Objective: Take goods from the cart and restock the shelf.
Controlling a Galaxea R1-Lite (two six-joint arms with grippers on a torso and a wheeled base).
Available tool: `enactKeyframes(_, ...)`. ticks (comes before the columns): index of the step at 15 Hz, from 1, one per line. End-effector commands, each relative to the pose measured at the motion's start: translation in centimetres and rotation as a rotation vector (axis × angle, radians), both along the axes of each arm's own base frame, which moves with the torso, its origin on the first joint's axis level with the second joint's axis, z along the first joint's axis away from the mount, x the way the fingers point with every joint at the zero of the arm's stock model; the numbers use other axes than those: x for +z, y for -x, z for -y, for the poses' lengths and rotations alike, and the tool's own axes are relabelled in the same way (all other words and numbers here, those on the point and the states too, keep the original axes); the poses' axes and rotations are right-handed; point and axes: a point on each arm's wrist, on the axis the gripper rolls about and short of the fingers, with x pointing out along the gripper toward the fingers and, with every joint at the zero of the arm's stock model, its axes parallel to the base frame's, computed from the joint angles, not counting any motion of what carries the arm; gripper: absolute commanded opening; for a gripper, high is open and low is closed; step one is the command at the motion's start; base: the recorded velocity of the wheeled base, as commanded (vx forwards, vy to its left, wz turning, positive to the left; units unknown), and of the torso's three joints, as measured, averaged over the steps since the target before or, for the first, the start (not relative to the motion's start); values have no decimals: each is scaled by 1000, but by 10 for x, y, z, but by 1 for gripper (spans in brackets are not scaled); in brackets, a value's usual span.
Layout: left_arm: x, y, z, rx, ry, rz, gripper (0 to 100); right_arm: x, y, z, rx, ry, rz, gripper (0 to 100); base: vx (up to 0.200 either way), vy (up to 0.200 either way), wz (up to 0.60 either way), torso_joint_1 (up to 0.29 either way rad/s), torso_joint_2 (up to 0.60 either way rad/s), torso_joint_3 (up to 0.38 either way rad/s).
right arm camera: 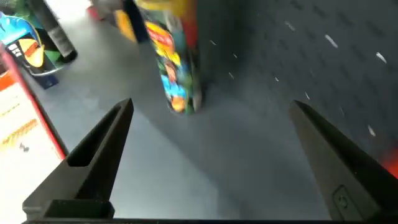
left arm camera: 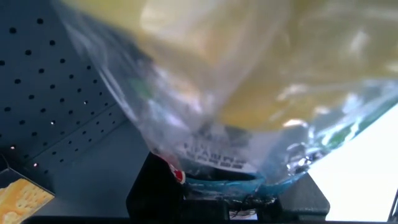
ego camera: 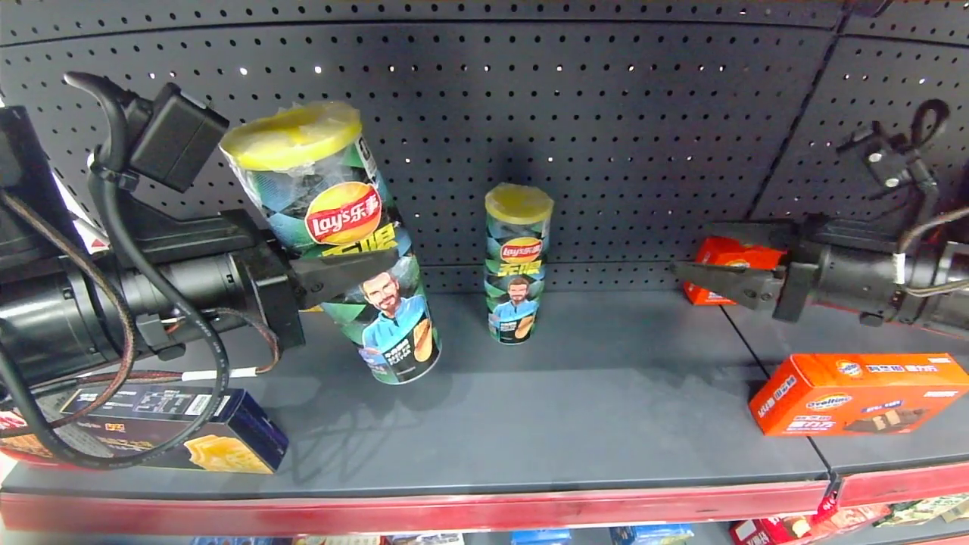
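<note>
we see the left gripper [ego camera: 354, 274] at the centre left of the head view, its fingers closed around the middle of a tall chip can [ego camera: 325, 174] with a yellow lid. one finger lies across the printed front and the other is hidden behind the tube. the can leans, with its lid towards the upper left and its base low over the grey shelf [ego camera: 606, 393]. we cannot tell whether the base touches the board.

a second chip can [ego camera: 518, 265] stands upright near the centre of the frame, close to the pegboard [ego camera: 606, 113] and well apart from the held one. the right gripper [right arm camera: 212, 106] hangs at the right edge with its fingers spread wide and nothing between them. a small orange box [ego camera: 727, 253] is behind it and a larger orange box [ego camera: 855, 393] lies at the lower right. a dark box [ego camera: 227, 439] lies at the lower left.

we judge the can to be light, with a stiff but thin wall that would dent under a hard squeeze. its glossy, film-wrapped skin could slip. it is tall and narrow, so it would tip easily. a mid-body hold looks right to us, never the lid, and it should be set level before release.
</note>
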Motion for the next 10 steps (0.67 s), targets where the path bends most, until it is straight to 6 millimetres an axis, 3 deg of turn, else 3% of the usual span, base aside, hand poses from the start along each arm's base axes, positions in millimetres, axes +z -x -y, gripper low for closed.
enactKeyframes(1, -2, -2, 1, -1, -2, -8, 0, -20, -45, -18, 83, 47, -20, 100, 0, 0, 0, 0, 0, 0)
enactKeyframes(4, -2, -1, 0, -46, 11, -21, 0, -26, -68, -31, 283, 31, 29, 100, 0, 0, 0, 0, 0, 0)
enactKeyframes(10, 1, -10, -16, -47, 21, -12, 0, -37, -96, -57, 402, 20, 35, 100, 0, 0, 0, 0, 0, 0)
